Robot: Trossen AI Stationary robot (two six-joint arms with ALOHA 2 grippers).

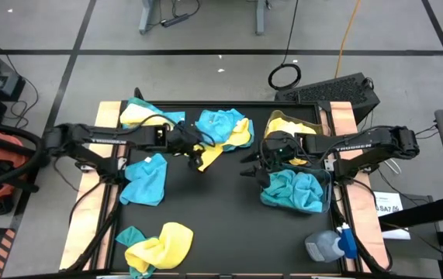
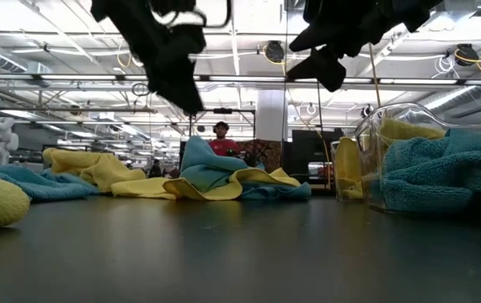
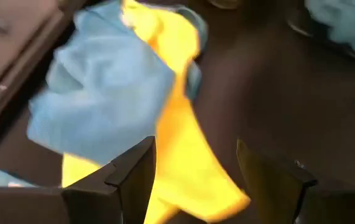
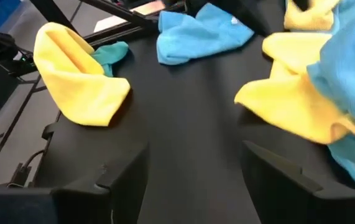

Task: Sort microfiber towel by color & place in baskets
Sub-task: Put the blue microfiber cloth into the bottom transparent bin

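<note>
Both grippers hang open and empty above the black table (image 1: 205,201): the left gripper (image 1: 195,160) over a yellow towel (image 1: 219,151) tangled with a blue towel (image 1: 219,124), the right gripper (image 1: 254,167) beside two clear baskets (image 1: 331,190), the nearer holding teal towels (image 1: 292,190), the farther yellow ones (image 1: 283,122).

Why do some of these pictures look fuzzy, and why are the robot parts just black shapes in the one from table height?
Low view: bright ceiling lights behind turn both arms into silhouettes. Left wrist view: the yellow towel and blue towel look smeared and soft. High view: evenly lit and sharp.
</note>
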